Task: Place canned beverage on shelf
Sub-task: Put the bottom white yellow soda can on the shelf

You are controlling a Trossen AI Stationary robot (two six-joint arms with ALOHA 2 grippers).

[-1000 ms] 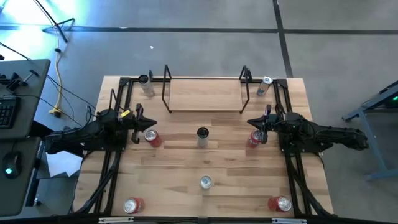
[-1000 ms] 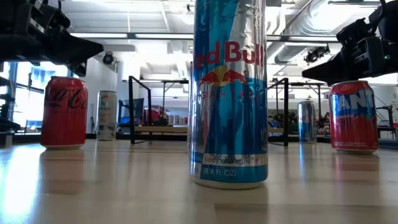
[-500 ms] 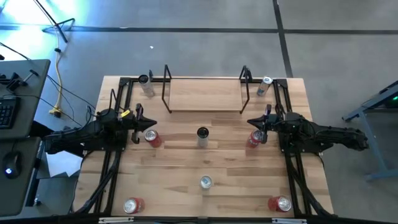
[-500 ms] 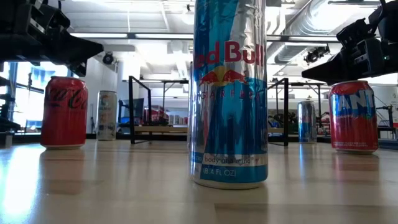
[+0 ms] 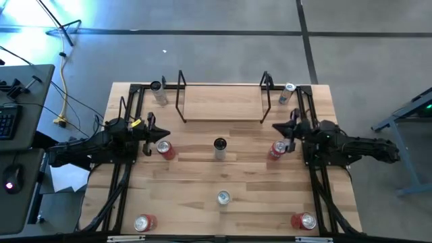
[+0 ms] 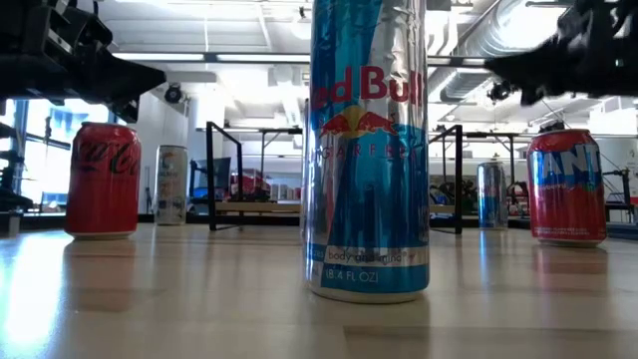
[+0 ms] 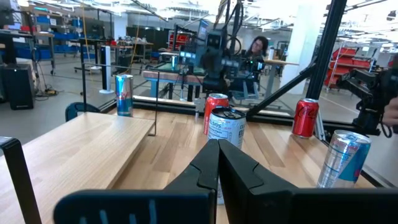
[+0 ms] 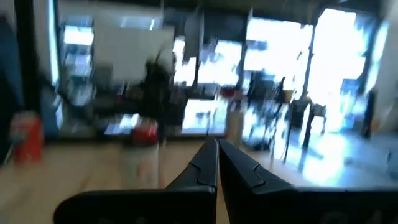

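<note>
The low light-wood shelf with black rod ends [image 5: 223,102] stands bare at the table's far edge. Before it, the right gripper [image 5: 289,137] hovers over a red can [image 5: 279,149], fingers pressed together; the left gripper [image 5: 150,137], likewise closed, hangs beside another red can [image 5: 165,148].

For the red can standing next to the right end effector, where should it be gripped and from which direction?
Grip the red can across its round side wall, around mid-height. It stands upright, so its curved flanks suit two fingers. Approach level from the right end effector side, where the tabletop beside it is bare.
</note>
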